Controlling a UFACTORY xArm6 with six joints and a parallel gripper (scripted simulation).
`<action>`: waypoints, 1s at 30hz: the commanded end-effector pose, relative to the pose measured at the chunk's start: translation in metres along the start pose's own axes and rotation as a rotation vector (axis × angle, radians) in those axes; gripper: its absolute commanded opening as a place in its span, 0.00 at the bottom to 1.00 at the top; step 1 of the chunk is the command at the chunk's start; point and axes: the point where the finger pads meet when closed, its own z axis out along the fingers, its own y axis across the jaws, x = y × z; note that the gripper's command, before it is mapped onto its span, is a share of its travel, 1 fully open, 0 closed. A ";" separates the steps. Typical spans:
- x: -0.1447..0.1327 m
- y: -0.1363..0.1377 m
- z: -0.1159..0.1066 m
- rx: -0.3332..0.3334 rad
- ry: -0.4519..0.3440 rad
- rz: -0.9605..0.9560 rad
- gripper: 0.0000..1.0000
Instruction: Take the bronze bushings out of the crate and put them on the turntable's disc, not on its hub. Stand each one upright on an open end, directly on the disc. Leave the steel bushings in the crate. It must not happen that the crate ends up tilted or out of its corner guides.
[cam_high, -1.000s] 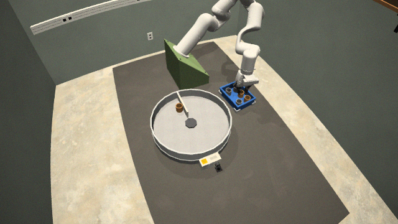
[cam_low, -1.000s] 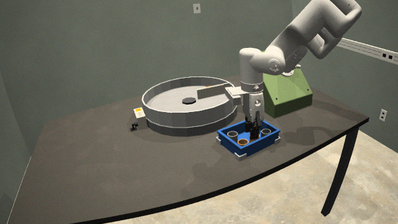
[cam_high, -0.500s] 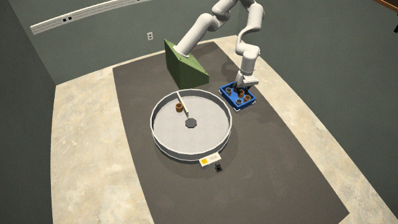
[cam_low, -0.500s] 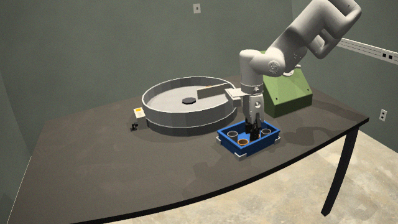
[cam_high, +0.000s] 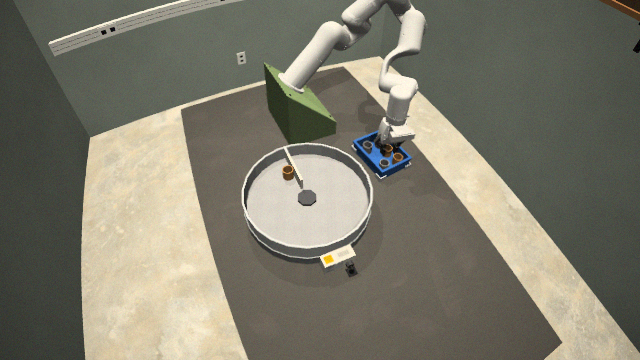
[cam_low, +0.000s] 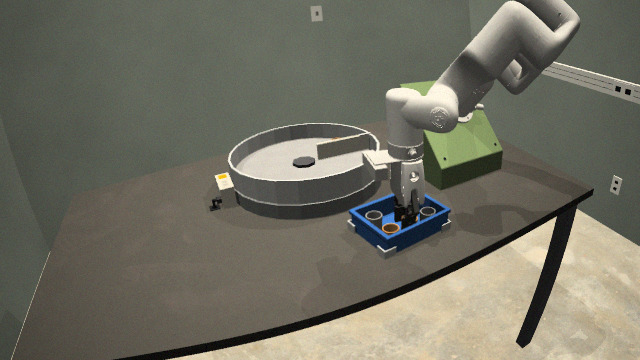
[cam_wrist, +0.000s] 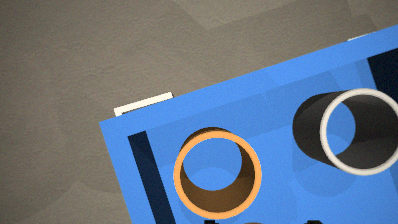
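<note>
Exterior view: tool (cam_low: 406, 214) half-open inside crate (cam_low: 369, 231), straddling bronze bushing (cam_high: 387, 149), ungripped, walls close

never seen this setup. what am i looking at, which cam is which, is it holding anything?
It is one white robot arm bolted to a green wedge on a dark table. The first picture looks down from above, the second from the side, and the third from a camera on the wrist.

On the table are a round turntable and a blue crate. One bronze bushing already stands on the disc, away from the hub. The crate holds five bushings, some steel and some bronze.

The gripper is down inside the crate, fingers partly open, holding nothing yet.
</note>
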 end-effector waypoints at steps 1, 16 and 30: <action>0.001 -0.001 0.000 0.001 0.002 -0.001 0.48; 0.001 -0.001 0.000 0.001 0.002 -0.001 0.00; 0.001 -0.001 0.000 0.001 0.002 -0.001 0.00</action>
